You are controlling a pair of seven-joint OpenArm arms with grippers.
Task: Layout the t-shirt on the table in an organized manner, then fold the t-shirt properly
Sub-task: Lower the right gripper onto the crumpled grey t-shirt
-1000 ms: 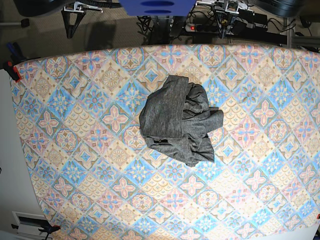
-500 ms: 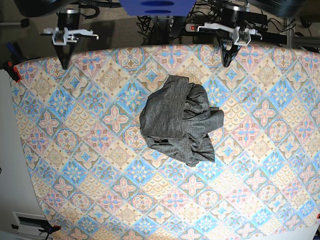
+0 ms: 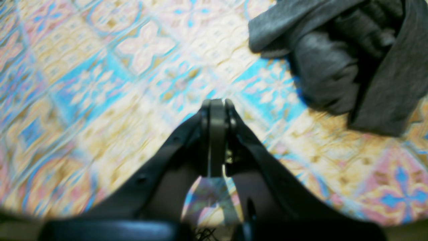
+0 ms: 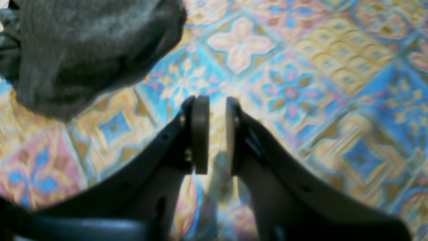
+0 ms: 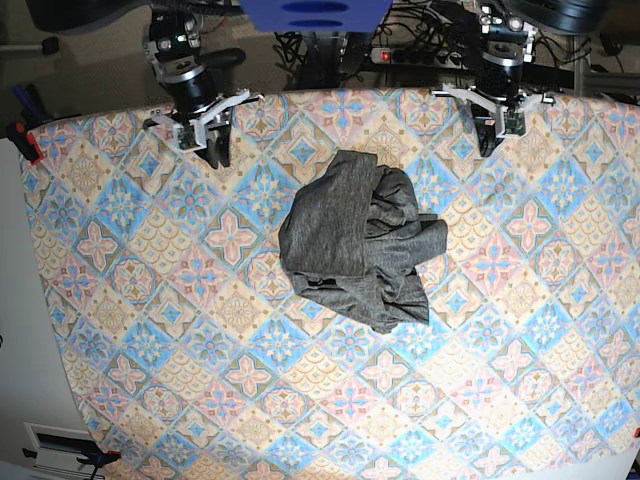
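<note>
t-shirt: crumpled mid-surface | left claw: closed, empty | right claw: slightly parted, empty | both far side, clear of shirt

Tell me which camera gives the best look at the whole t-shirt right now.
The base view: the t-shirt shows entire, a crumpled heap mid-table. The left wrist view catches a large part of it, folds and all, at upper right; the right wrist view only a corner at upper left.

Your shirt is bunched in a heap, so you can't pick out its sleeves or collar. Both wrist pictures are blurry and cut the shirt off at their top edges. The table runs past the base picture's edges.
</note>
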